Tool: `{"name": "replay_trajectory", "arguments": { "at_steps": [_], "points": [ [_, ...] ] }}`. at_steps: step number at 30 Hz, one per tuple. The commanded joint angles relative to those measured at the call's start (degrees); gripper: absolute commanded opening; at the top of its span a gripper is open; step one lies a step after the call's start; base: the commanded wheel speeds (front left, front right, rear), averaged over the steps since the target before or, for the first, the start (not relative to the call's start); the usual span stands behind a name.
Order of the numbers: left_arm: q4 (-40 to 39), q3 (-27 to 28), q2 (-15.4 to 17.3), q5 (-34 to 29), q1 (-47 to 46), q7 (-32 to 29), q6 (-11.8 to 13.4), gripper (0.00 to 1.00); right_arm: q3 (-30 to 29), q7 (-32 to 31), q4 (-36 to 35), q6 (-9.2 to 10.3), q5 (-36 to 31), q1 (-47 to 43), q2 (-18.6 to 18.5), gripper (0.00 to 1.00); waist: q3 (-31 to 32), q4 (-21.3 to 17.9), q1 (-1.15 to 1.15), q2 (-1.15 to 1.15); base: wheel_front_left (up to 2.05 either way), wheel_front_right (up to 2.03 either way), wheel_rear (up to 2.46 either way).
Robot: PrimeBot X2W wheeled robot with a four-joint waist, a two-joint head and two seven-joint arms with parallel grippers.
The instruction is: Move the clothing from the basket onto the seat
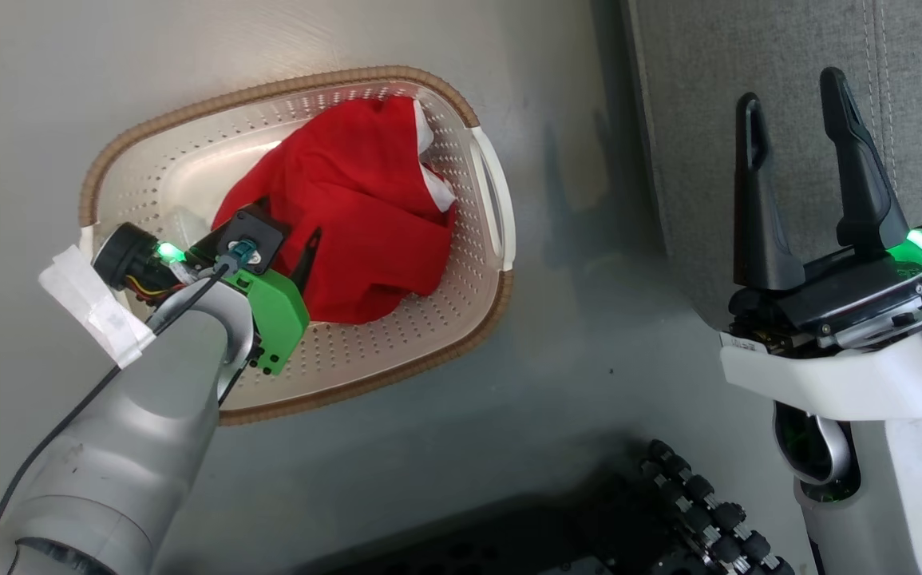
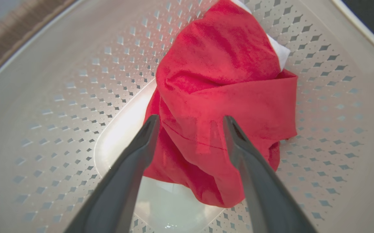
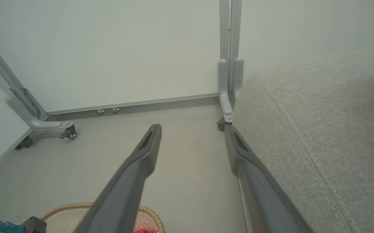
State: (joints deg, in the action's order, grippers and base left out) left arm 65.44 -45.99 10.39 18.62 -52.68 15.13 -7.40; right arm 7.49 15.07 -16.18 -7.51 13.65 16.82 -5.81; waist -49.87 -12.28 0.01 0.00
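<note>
The clothing (image 1: 357, 208) is a crumpled red heap with white trim, lying in the right half of the cream perforated basket (image 1: 293, 84) on the floor. My left gripper (image 1: 293, 239) reaches down inside the basket. In the left wrist view its open fingers (image 2: 190, 118) straddle a fold of the red clothing (image 2: 219, 97), tips above the fabric, not closed on it. My right gripper (image 1: 789, 88) is open and empty, held above the edge of the grey seat (image 1: 700, 120). The right wrist view has the seat (image 3: 319, 129) beside the open right gripper (image 3: 192, 127) and the basket's rim (image 3: 76, 207) low down.
Grey floor (image 1: 572, 359) lies between the basket and the seat. My dark wheeled base (image 1: 700, 503) is at the bottom. White tape (image 1: 93, 299) hangs at my left wrist. White wall panels (image 3: 109, 55) on castor frames (image 3: 70, 134) stand beyond.
</note>
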Motion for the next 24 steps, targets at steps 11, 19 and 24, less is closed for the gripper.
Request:
{"name": "replay_trajectory", "arguments": {
  "at_steps": [11, 19, 24],
  "points": [
    [7.24, -1.98, 1.06, 2.71, -7.2, -3.2, -0.17, 1.0, 2.8, 0.15, 0.98, 0.04, 0.55, 1.84, 1.74, 1.0, -7.27, -5.55, -0.01, 0.0, 0.0, 0.0, 0.0],
    [8.09, -3.29, 0.88, 3.36, -9.93, -8.53, -0.17, 1.0, 4.84, 0.15, 1.26, 0.04, -0.39, 2.22, 2.18, 1.0, -9.72, -6.7, -0.01, 0.0, 0.0, 0.0, 0.0],
    [8.24, -5.34, 0.7, 4.02, -10.71, -13.02, -0.17, 1.0, 5.32, 0.15, 0.81, 0.04, -0.72, 1.3, 2.37, 1.0, -10.19, -6.79, -0.01, 0.0, 0.0, 0.0, 0.0]
  ]
}}
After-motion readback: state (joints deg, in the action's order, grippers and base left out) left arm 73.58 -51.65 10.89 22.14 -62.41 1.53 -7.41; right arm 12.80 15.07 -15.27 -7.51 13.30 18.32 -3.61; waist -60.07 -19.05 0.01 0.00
